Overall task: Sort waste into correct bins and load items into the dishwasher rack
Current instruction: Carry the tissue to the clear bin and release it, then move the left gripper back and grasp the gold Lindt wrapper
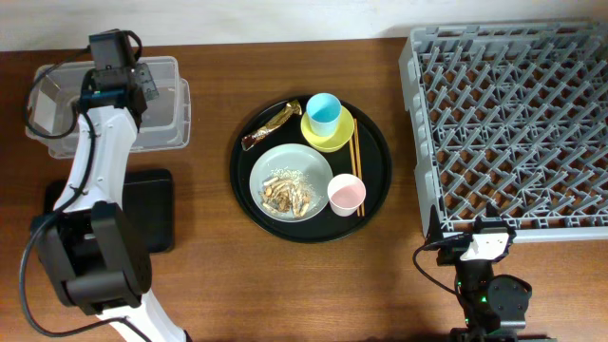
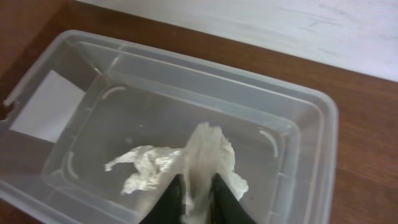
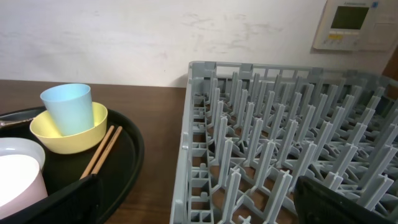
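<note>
My left gripper (image 2: pixel 198 180) hangs over the clear tub (image 2: pixel 298 106), shut on crumpled white paper (image 2: pixel 208 149) that trails down into it. On the round black tray the gold-brown wrapper (image 1: pixel 271 124) lies at the upper left. Food scraps (image 1: pixel 288 193) sit on the grey plate (image 1: pixel 285 161). The blue cup (image 1: pixel 323 112) stands in the yellow bowl (image 1: pixel 334 139), and the pink cup (image 1: pixel 347 194) is upright. My right gripper (image 3: pixel 199 199) is open and empty at the near left corner of the dishwasher rack (image 1: pixel 513 114).
A shallow black rectangular tray (image 1: pixel 157 204) lies just in front of the tub, beside the left arm's base. A pair of chopsticks (image 1: pixel 355 171) lies on the round black tray (image 1: pixel 380 180) to the right of bowl and pink cup. Bare wood separates that tray from the rack.
</note>
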### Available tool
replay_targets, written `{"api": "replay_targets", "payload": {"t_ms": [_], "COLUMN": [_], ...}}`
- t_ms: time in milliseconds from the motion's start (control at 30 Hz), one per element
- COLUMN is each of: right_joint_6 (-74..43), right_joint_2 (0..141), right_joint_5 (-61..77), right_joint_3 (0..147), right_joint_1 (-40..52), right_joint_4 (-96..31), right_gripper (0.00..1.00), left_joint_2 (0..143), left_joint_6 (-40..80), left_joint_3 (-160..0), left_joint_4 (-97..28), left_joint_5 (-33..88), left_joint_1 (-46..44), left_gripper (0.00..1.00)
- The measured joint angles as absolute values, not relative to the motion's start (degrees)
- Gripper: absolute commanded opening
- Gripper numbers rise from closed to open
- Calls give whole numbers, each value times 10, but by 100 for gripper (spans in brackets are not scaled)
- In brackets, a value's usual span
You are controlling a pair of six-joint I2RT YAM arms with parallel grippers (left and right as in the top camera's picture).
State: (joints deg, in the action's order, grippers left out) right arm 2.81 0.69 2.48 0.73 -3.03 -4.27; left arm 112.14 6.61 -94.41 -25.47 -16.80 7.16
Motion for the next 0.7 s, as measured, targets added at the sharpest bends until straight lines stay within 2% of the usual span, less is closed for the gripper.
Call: {"api": "replay_targets", "payload": {"t_ms": [67,267,467,567,633,700], "right_joint_6": [28,28,28,28,27,28], "right_joint_2": [7,7,7,7,7,7], "right_joint_5": [25,25,25,25,25,25], "right_joint_3": [7,7,7,7,7,7], "right_joint_1": [-30,-30,-30,-30,-30,-30], "right_joint_4": [-43,-43,-43,-43,-43,-43], "right_gripper": [98,98,98,98,98,98], "left_joint_2": [1121,1121,1121,1121,1121,1121], "left_joint_6": [68,69,46,-8,-47,-73], "left_joint_3": [-944,-944,-944,-944,-944,-944], "left_joint_4": [-258,-298,-330,-330,-331,-340], "left_joint_5": [-168,-136,82,212,250,243], "left_joint_1": [76,77,61,30,-2,-32], "left_gripper": [99,97,96,89,73,67]}}
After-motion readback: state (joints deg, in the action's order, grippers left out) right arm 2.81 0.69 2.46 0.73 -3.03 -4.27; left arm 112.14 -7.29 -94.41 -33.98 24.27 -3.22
